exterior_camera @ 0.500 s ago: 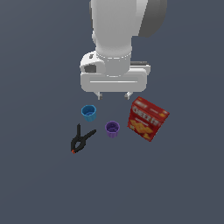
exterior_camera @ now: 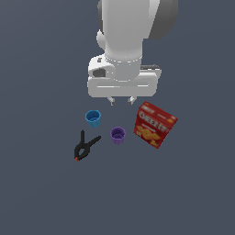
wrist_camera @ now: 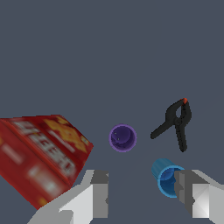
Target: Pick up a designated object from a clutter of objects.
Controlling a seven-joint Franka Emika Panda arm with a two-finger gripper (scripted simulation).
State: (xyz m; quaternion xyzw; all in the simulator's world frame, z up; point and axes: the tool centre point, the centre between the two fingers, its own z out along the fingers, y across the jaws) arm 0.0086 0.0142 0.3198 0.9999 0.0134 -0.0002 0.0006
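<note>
The gripper (exterior_camera: 121,99) hangs with jaws spread, empty, above the dark matte desk (exterior_camera: 41,193). The round blue plastic cup (exterior_camera: 93,118) stands upright beside a smaller purple cup (exterior_camera: 118,135), a black spring clamp (exterior_camera: 85,146) with red tip and a red box (exterior_camera: 154,124) lettered "CHEEZ-IT"

Item count: two cups, one blue cup (exterior_camera: 93,118) and one purple cup (exterior_camera: 118,135) beside it. One black clamp (exterior_camera: 85,146), near the purple cup. One red cracker box (exterior_camera: 154,124), on the purple cup's other side. Four items in all.
</note>
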